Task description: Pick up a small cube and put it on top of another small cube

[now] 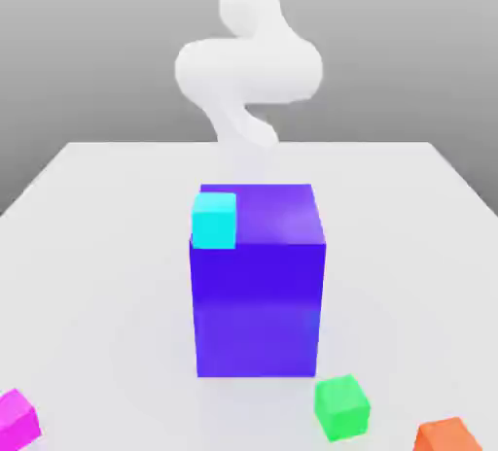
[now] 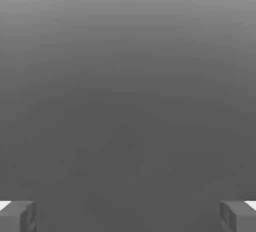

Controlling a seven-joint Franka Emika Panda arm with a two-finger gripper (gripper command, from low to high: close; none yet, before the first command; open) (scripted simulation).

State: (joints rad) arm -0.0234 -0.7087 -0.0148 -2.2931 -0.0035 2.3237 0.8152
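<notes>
On the white table (image 1: 88, 225) a cyan cube (image 1: 214, 220) sits atop a large blue block (image 1: 259, 289) — green (image 1: 341, 407), magenta (image 1: 17, 419) and orange (image 1: 444, 436) cubes lie apart. The gripper (image 2: 128, 216) hangs spread wide, empty — no stacking appears started.

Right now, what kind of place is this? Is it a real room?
Probably not a real room: it looks like a computer-made test scene. A plain white table sits against blank grey, holding a big glossy blue block and small bright cubes, like the cyan cube and green cube.
</notes>
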